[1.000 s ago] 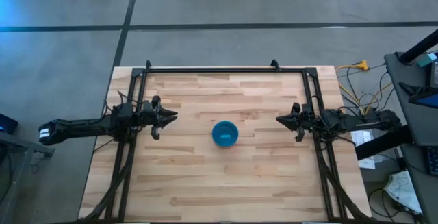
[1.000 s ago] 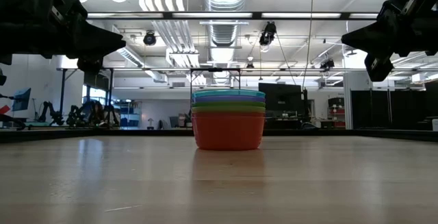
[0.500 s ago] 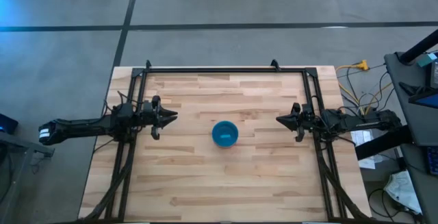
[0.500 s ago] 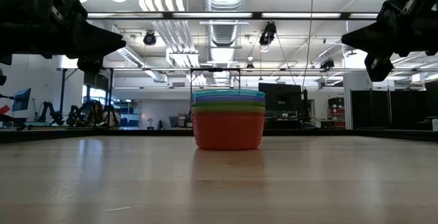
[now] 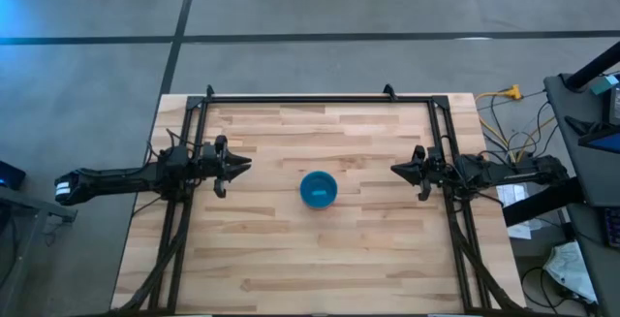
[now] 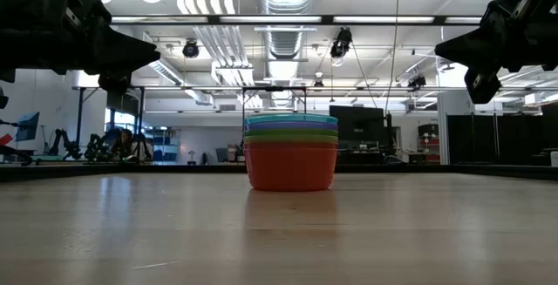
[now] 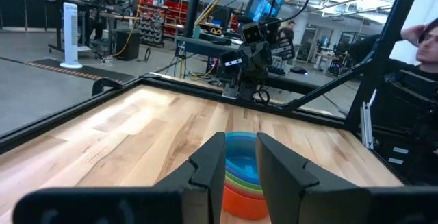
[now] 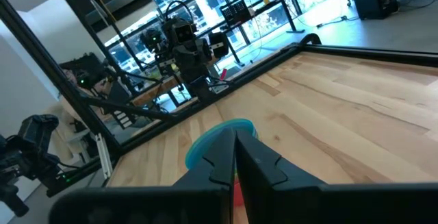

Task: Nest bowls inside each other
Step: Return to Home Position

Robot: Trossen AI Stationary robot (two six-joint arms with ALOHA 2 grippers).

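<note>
The bowls stand nested in one stack (image 5: 318, 189) at the table's middle, resting on the orange bottom bowl (image 6: 290, 170), with green and purple rims above it and the blue bowl on top. The stack also shows between the fingers in the left wrist view (image 7: 240, 171) and past the fingers in the right wrist view (image 8: 205, 146). My left gripper (image 5: 244, 166) hovers above the table to the left of the stack, slightly open, pointing at it. My right gripper (image 5: 395, 170) hovers to the right of the stack, shut, pointing at it. Neither touches anything.
A black frame rail (image 5: 300, 97) runs along the table's far edge, with slanted struts down both sides. Bare wood (image 5: 320, 259) lies around the stack. A person (image 7: 421, 42) sits beyond the table's right side, and cables and equipment (image 5: 581, 113) lie there too.
</note>
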